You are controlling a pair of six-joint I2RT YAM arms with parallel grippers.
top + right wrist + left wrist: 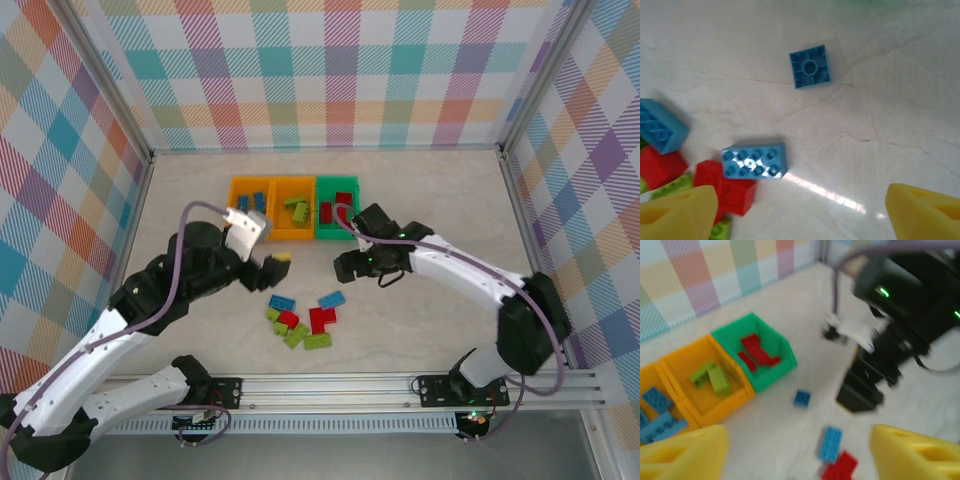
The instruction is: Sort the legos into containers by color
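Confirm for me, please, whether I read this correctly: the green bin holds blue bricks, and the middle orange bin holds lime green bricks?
Not quite. The green bin holds red bricks, not blue ones, as the left wrist view shows. The rest stands: the middle orange bin holds lime green bricks.

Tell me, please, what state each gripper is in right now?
Left gripper: open, fingers wide apart, holding nothing.
Right gripper: open, fingers wide apart, holding nothing.
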